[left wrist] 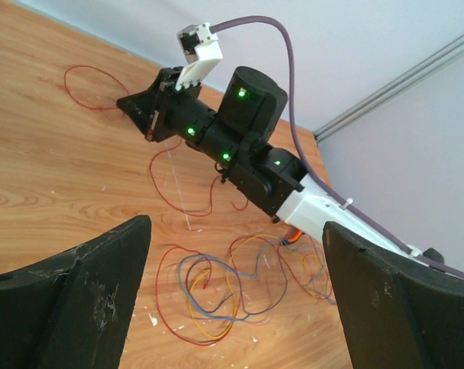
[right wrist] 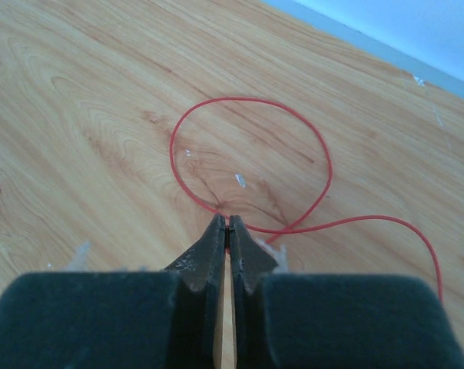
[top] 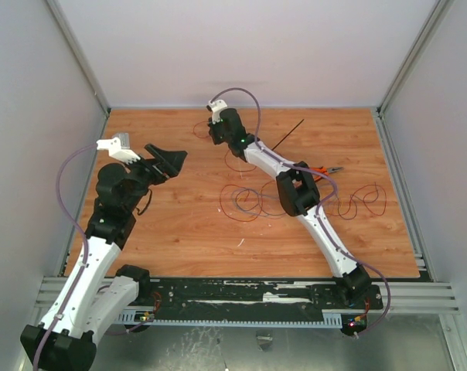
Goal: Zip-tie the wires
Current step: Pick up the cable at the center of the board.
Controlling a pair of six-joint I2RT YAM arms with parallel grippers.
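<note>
The table [top: 179, 232] is orange-brown wood with a darker grain. The wires [left wrist: 217, 300] are red, purple-grey and yellow-orange; the loop at the black right gripper [right wrist: 229, 227] is red. The zip tie [top: 288, 134] is black. The pliers [top: 322, 171] have orange handles. The right arm [top: 326, 232] is white and black, with a lilac cable [left wrist: 286, 69] and green lights [left wrist: 240, 94]. The walls [top: 218, 46] are pale grey.

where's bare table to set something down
Bare wood on the table: the near strip between the two arms, and the far-left corner beyond the left gripper. Crowded: centre to right, where the wires loop under the right arm beside the pliers.
</note>
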